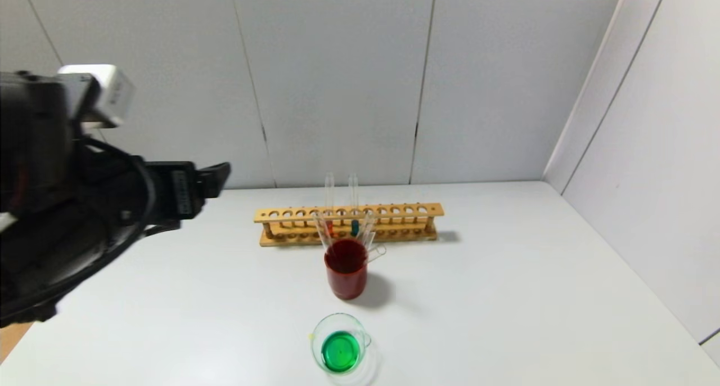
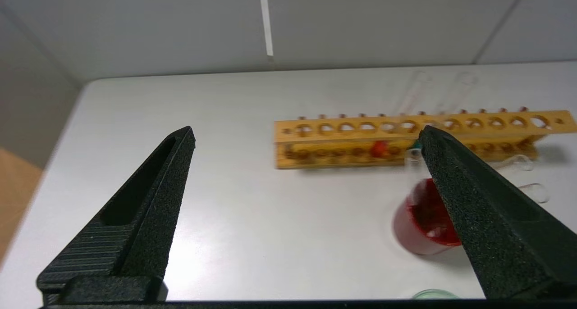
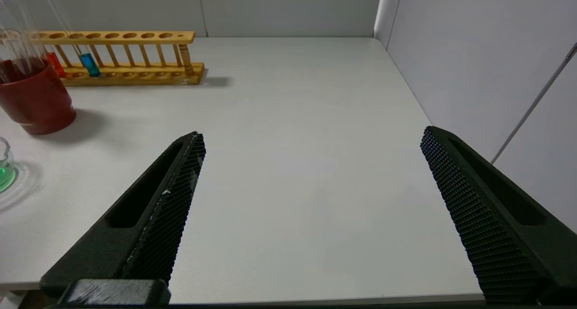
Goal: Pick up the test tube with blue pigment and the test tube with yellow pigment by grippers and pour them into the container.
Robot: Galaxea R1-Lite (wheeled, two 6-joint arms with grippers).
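Wooden rack (image 1: pixel 349 224) sits near the back of the white table (image 1: pixel 506 296), a long two-tier thing with a row of round holes along the top rail. Two slim glass tubes stand upright in it side by side: the test tube with blue pigment (image 1: pixel 354 206), teal-blue liquid down at its rounded bottom, and a red-orange tube (image 1: pixel 329 205) just left of it. Right in front of the rack is a dark red cup (image 1: pixel 346 269), taller than it is wide, with a few empty clear tubes leaning out of it, so it partly blocks the lower rack from the head view. No tube with yellow liquid can be made out.

Closer to the robot, the container (image 1: pixel 340 342) is a low clear glass beaker with a round rim and small lip, and it's got green liquid pooled inside. It stands well apart from the cup.

The left gripper (image 2: pixel 306 135) is raised off to the left side of the table, black textured fingers spread wide with nothing between them. The right gripper (image 3: pixel 313 138) is short of the table's front edge, facing the bare right part, its knurled fingers also spread wide and empty.
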